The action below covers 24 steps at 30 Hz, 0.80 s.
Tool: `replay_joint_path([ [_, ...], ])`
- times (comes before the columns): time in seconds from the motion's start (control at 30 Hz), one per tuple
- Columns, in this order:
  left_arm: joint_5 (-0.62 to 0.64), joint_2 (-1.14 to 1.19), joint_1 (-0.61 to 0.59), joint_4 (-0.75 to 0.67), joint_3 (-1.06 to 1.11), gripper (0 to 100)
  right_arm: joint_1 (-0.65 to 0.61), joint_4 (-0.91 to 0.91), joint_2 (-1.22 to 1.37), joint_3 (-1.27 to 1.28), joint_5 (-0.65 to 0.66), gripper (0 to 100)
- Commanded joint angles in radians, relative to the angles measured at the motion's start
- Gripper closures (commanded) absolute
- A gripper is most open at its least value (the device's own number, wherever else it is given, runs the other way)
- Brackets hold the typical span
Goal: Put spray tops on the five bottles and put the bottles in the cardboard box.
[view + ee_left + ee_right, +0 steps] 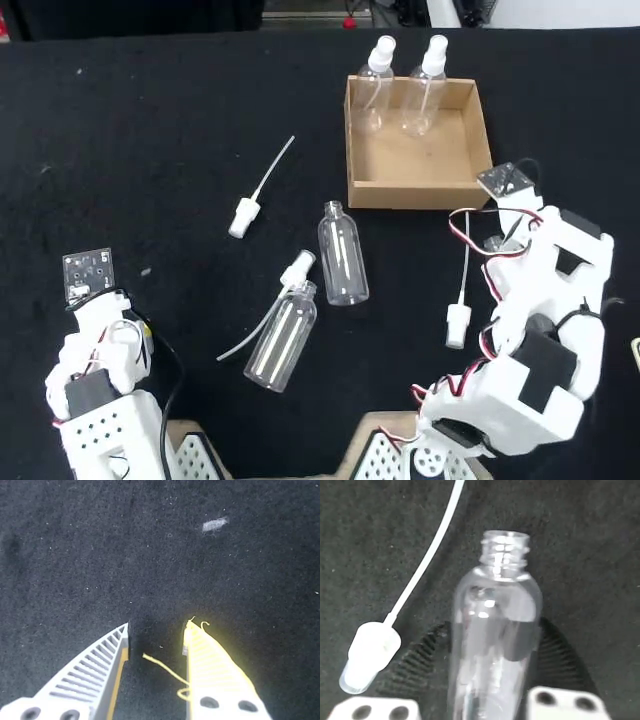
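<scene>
While the high view spreads the whole black desk (150,130) before us, it half hides what the right arm (545,330) at 4 o'clock carries, since wrist and wires cover it. From the right wrist view we see it plainly: the right gripper (494,630) is clenched on a clear held bottle (496,590), ribbed black fingers (420,655) against either flank, its threaded neck bare. Just beside it lies a white near spray top (370,652) with a thin tube.

From above, the left arm (100,370) sits at 8 o'clock, and we cannot make out its fingers there. Its wrist view gives us the left gripper (157,630) released over bare, felt-like cloth, one slotted finger grey and one yellow. A yellow thread (165,667) trails between them, and a fleck of lint (215,525) lies farther off.

At 1 o'clock stands the cardboard box (420,195), with a first topped bottle (374,95) and a second topped bottle (424,95) against its far wall. Near the desk's centre lies an uncapped bottle (342,255), and at its 7 o'clock a lower bottle (283,338). A middle spray top (298,268) rests at the lower bottle's neck. We cannot tell whether it is seated there, though its tube seems to run outside the plastic toward 8 o'clock. A lone spray top (244,216) lies apart at 10 o'clock, its tube pointing to 1 o'clock.
</scene>
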Motion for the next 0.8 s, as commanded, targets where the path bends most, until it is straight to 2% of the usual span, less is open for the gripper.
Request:
replay_joint_path([
  [0.0, -0.012, -0.005, 0.002, 0.006, 0.022, 83, 0.02, -0.015, -0.065, -0.061, 0.009, 92.9],
  [0.17, -0.012, -0.005, 0.004, 0.006, 0.022, 83, 0.02, 0.006, -0.203, -0.035, -0.052, 89.5],
  [0.33, -0.012, -0.005, 0.005, 0.006, 0.022, 83, 0.021, 0.115, -0.32, -0.004, -0.138, 89.0],
  [0.47, -0.012, -0.005, 0.012, 0.006, 0.022, 83, 0.075, 0.104, -0.375, 0.004, -0.229, 88.8],
  [0.57, -0.012, -0.005, 0.012, 0.006, 0.022, 83, 0.132, -0.06, -0.377, 0.056, -0.328, 88.9],
  [0.77, -0.012, -0.005, 0.012, 0.006, 0.022, 83, 0.149, -0.628, -0.384, 0.308, -0.489, 88.9],
])
